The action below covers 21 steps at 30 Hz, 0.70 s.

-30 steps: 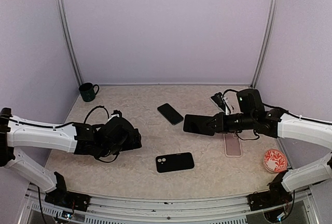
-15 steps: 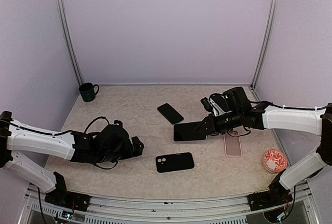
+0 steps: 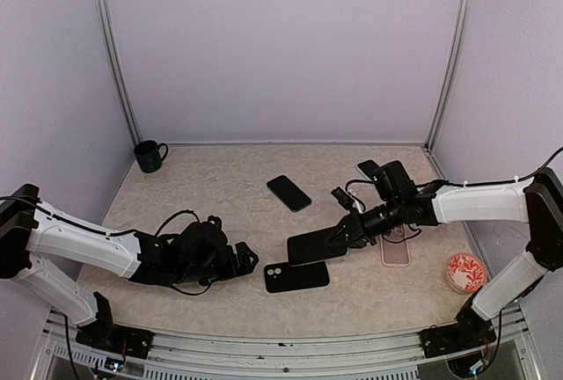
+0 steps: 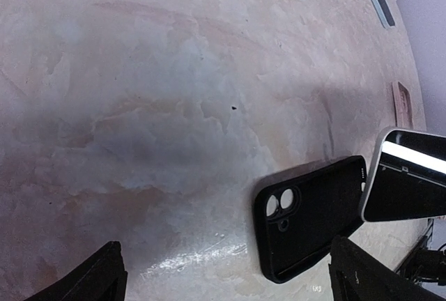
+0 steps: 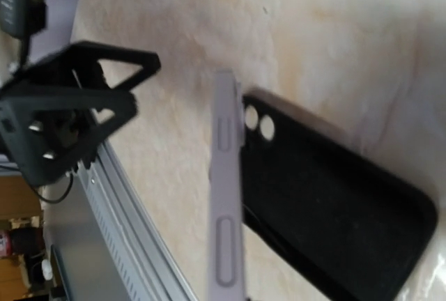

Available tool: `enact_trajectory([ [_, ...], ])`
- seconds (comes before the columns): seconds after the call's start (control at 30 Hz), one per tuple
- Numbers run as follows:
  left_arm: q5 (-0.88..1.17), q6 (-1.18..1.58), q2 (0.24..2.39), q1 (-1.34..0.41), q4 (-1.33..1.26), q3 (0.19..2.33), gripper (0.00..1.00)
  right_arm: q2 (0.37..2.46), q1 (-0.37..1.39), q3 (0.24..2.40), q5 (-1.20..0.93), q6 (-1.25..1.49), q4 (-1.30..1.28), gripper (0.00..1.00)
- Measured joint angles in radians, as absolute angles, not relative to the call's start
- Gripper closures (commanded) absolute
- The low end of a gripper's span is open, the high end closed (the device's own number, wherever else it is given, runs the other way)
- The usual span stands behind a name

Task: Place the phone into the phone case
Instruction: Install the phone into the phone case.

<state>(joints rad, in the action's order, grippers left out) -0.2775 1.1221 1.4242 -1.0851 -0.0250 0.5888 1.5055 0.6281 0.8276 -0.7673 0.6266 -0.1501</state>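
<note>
The black phone case (image 3: 296, 275) lies flat near the table's front middle, inside up, camera holes at its left end. My right gripper (image 3: 347, 229) is shut on the phone (image 3: 312, 245) and holds it tilted just above the case's far edge. In the right wrist view the phone (image 5: 226, 196) shows edge-on beside the case (image 5: 327, 203). My left gripper (image 3: 242, 257) is open and empty, low at the case's left end. In the left wrist view (image 4: 230, 280) the case (image 4: 313, 221) lies ahead on the right, with the phone (image 4: 408, 186) over it.
A second dark phone (image 3: 288, 193) lies further back at the middle. A pink case (image 3: 395, 245) and another device (image 3: 369, 169) lie on the right. A red patterned dish (image 3: 465, 272) sits at the front right, a green mug (image 3: 149, 156) at the back left.
My right arm has moved left and down with the phone, bringing it over the black case. My left gripper has moved right, closer to the case's left end.
</note>
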Motion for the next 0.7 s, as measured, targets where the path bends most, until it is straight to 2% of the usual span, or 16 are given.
enact_trajectory([
  [0.37, -0.217, 1.095, 1.437, -1.100, -0.208, 0.585, 0.01, 1.588, 0.646, 0.801, -0.805, 0.645, -0.106, 1.00],
  [0.7, -0.167, 1.092, 1.562, -1.134, -0.287, 0.594, 0.01, 1.665, 0.677, 0.801, -0.838, 0.668, -0.054, 1.00],
])
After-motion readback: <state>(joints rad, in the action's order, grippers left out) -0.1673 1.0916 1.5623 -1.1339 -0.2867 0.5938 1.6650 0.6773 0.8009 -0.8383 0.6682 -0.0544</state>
